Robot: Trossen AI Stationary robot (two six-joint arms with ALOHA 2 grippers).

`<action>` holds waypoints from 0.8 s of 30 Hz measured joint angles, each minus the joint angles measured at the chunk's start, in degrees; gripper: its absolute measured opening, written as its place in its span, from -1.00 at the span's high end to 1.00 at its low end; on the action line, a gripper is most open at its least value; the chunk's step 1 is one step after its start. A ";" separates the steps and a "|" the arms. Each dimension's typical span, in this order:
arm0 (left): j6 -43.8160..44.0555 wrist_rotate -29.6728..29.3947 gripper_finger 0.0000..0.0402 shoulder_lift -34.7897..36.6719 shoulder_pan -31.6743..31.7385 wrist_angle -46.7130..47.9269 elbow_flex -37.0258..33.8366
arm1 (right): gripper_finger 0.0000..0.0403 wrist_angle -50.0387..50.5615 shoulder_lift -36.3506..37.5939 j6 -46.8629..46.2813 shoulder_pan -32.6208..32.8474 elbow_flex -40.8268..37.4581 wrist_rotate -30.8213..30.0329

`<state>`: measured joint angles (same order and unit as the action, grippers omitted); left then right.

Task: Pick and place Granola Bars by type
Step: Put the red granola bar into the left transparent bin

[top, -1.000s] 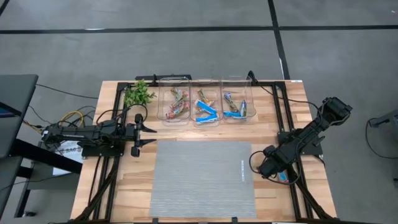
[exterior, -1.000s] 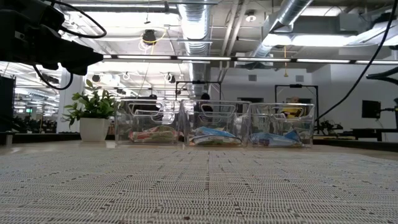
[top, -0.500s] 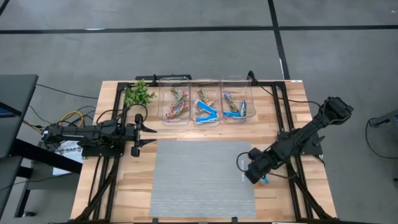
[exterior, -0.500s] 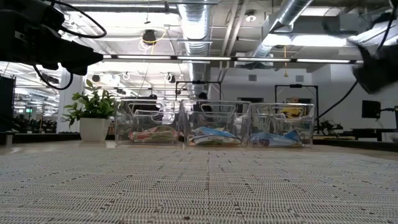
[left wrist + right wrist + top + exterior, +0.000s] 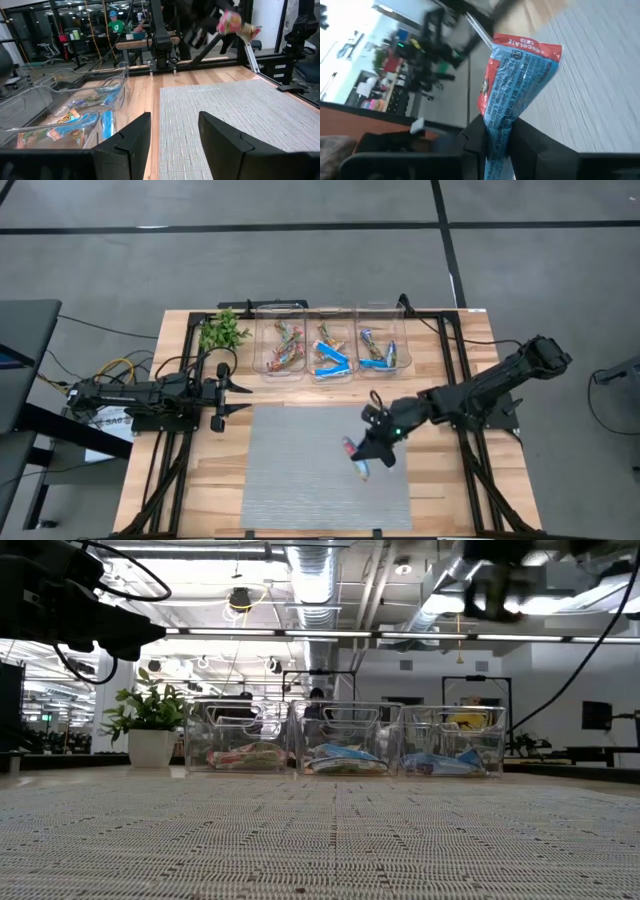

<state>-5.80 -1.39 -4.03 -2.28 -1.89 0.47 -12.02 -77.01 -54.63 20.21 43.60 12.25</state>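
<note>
R pincer [image 5: 372, 452] grips blue/red bar [image 5: 512, 90] above mat [image 5: 300, 470].

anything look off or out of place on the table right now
Mostly tidy. One granola bar is out of the bins, pinched in the right gripper above the grey mat. The middle bin looks mixed: blue bars alongside differently coloured wrappers. The left gripper waits open at the mat's left edge.
</note>
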 joint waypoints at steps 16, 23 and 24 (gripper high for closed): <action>0.00 0.00 0.21 0.01 0.01 0.00 0.00 | 0.71 4.92 -5.19 18.66 -6.20 11.42 -0.05; 0.00 0.00 0.21 0.00 0.01 -0.01 0.00 | 0.71 7.98 -15.55 27.43 -13.92 22.44 1.16; 0.00 -0.02 0.21 0.01 0.02 -0.02 0.00 | 0.71 8.36 -17.27 28.55 -15.36 24.45 1.14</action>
<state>-5.80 -1.41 -4.02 -2.27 -1.91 0.47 -3.66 -94.29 -26.08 4.85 68.05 13.39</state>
